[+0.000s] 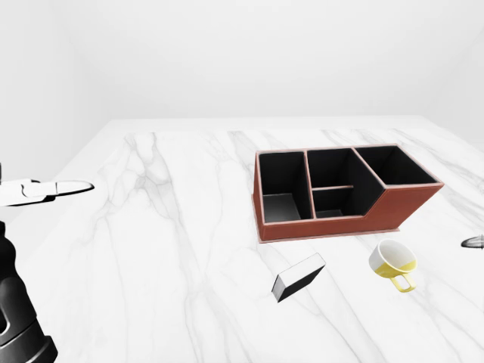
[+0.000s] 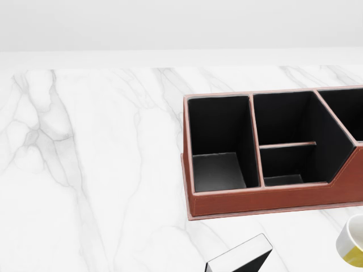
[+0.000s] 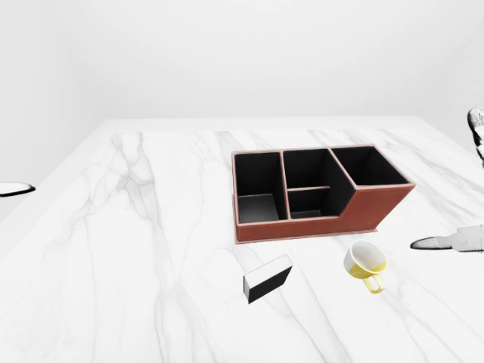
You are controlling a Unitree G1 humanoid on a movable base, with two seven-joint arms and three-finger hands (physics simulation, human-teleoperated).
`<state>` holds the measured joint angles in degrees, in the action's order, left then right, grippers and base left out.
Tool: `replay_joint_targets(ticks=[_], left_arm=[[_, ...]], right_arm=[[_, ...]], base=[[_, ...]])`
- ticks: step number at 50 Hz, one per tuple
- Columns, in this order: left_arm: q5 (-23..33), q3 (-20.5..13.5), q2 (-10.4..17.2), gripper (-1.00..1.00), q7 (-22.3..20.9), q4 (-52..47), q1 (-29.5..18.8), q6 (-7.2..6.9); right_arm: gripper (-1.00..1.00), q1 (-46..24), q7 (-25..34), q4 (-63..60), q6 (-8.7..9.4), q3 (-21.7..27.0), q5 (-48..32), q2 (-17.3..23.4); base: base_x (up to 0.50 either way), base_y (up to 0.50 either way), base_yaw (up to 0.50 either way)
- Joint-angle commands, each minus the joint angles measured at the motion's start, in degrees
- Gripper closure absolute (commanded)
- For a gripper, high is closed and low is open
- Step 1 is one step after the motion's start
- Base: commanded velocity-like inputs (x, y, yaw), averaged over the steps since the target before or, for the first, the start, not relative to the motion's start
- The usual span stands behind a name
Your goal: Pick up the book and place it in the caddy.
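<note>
A small black book (image 1: pixel 297 277) with white page edges lies on the white marble table (image 1: pixel 166 249), just below the caddy's left end in the left-eye view. The caddy (image 1: pixel 325 227) is brown outside and black inside, with several empty compartments. The head view shows it close up, caddy (image 2: pixel 255 201) above and the book's corner (image 2: pixel 241 259) at the bottom edge. My left hand (image 1: pixel 45 191) hovers at the far left, fingers stretched out, holding nothing. My right hand (image 3: pixel 454 240) reaches in at the right edge, fingers spread, empty. Both are far from the book.
A white and yellow mug (image 1: pixel 392 261) stands on the table to the right of the book, below the caddy's right end. My dark left forearm (image 1: pixel 15 318) fills the bottom-left corner of the left-eye view. White walls surround the table.
</note>
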<state>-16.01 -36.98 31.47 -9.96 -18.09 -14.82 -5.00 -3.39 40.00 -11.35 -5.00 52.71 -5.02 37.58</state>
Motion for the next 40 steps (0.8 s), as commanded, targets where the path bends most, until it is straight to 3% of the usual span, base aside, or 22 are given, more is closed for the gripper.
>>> replay_joint_targets(ticks=[1, 16, 40], left_arm=[[0.2, 0.1, -0.2, -1.00, -0.1, 0.2, 0.1, 0.00], [0.3, 0.1, -0.2, -1.00, -0.1, 0.4, 0.2, 0.00], [0.0, 0.0, 0.0, -1.00, 0.1, -0.3, -0.1, 0.00]], right_arm=[[-1.00, 0.9, 0.0, -1.4, 0.00, -4.1, -4.2, -4.7], [-1.00, 4.3, 0.0, -0.9, 0.00, -9.8, -10.9, -12.5], [-1.00, 6.0, 0.0, -3.2, 0.00, -17.6, -17.8, -18.2]], base=[[0.00, 0.00, 0.00], [0.00, 0.00, 0.00], [0.00, 0.00, 0.00]])
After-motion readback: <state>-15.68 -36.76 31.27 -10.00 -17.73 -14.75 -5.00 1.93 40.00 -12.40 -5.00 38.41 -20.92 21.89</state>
